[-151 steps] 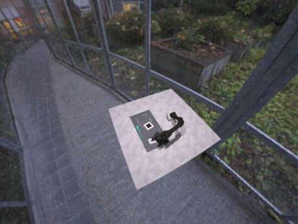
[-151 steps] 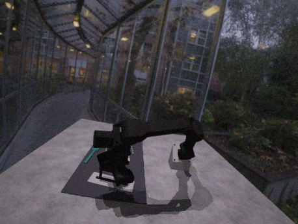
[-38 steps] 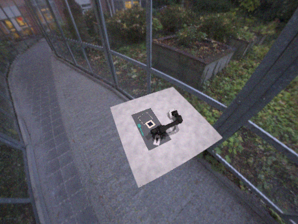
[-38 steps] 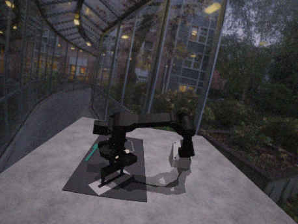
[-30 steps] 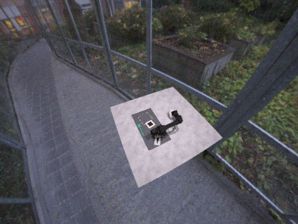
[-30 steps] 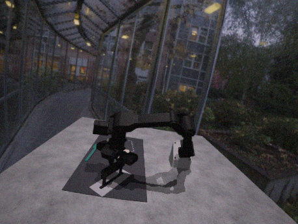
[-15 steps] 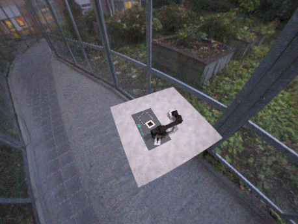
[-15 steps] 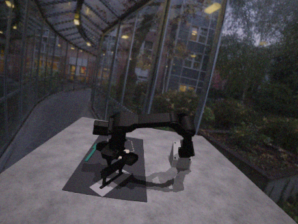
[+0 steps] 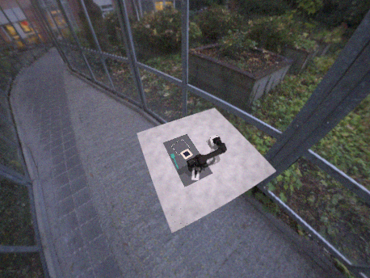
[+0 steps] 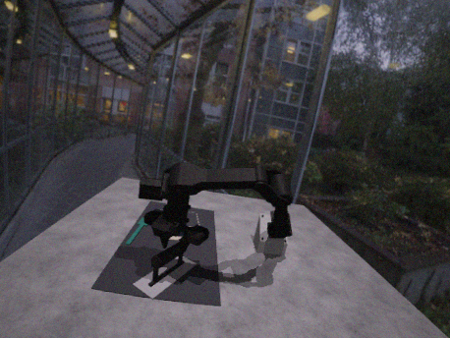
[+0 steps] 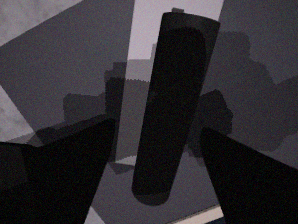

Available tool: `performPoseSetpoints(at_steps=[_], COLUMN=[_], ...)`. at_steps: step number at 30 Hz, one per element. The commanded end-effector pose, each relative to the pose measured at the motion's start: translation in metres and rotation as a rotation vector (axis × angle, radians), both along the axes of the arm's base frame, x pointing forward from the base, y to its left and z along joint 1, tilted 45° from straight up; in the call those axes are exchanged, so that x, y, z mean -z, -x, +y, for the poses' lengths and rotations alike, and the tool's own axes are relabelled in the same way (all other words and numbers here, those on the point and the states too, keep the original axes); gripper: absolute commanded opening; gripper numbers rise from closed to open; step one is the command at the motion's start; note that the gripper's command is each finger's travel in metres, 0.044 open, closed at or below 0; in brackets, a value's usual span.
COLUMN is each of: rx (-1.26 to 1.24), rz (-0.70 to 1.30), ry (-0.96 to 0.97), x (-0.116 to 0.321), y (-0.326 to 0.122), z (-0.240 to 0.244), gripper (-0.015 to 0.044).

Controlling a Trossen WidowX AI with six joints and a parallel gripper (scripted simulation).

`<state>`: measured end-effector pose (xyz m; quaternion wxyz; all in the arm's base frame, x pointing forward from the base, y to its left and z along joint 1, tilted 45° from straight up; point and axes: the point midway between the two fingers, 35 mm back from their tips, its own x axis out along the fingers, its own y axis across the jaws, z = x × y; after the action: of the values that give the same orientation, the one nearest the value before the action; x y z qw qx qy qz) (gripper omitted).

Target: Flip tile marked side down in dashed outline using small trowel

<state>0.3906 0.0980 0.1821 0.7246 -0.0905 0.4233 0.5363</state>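
The trowel lies on the dark mat (image 9: pixel 187 181) (image 10: pixel 206 292) (image 11: pixel 55 60), its pale flat blade (image 9: pixel 195 176) (image 10: pixel 151 290) (image 11: pixel 144 35) down and its black handle (image 10: pixel 164 258) (image 11: pixel 172 95) raised above it. My gripper (image 10: pixel 174 246) (image 11: pixel 158 129) is open, its fingers on either side of the handle with a gap at each side. The tile (image 9: pixel 182 152) (image 11: pixel 200 216), cream-bordered with a dark square marking up, lies flat beside the dashed outline (image 9: pixel 183 140) (image 10: pixel 197 218); in the exterior view the gripper mostly hides it.
A thin teal tool (image 9: pixel 175 162) (image 10: pixel 135 232) lies along the mat's left edge. The arm's base stands by a white bracket (image 9: pixel 212 141) on the pale table (image 9: pixel 161 194) (image 10: pixel 305 295), right of the mat. The arm reaches over the mat and casts shadows there.
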Motion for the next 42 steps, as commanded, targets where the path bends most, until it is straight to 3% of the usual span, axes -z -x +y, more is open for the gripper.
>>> performPoseSetpoints(at_steps=[1, 8, 42], rx=[0.004, 0.041, 0.876], rz=[-0.022, 0.014, 0.843], ry=[-0.003, -0.007, -0.094], x=[-0.0186, -0.0186, -0.0199], y=[0.0010, 0.0009, -0.0008], z=[-0.0186, -0.0187, -0.0200], gripper=[0.0270, 0.0270, 0.0270])
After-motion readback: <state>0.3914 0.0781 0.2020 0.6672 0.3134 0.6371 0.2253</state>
